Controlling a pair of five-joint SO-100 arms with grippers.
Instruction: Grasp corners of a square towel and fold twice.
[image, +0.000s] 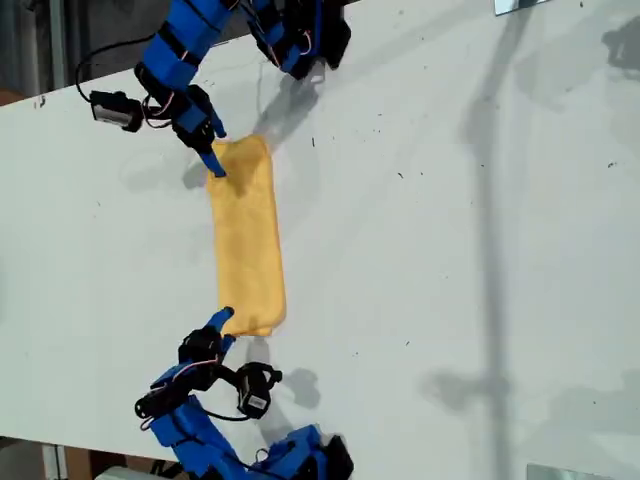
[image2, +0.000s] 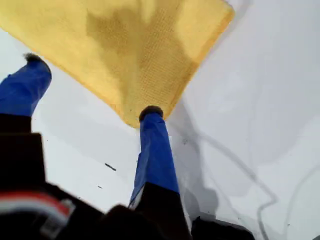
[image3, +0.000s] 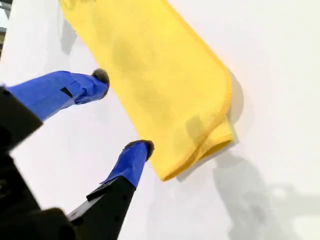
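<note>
Both pincers apart w/ nothing held, at folded square towel (image: 248, 238) ends.

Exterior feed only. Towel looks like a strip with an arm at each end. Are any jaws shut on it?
Observer: No. My first gripper is open, with one fingertip at a corner of the towel.
Operator: And the other one?
Observer: My second gripper is open too, fingertips beside the towel's long edge, nothing clamped.
Operator: Is the fold neat?
Observer: Not quite. The second wrist view shows two layers at that end, the lower one sticking out past the upper.
</note>
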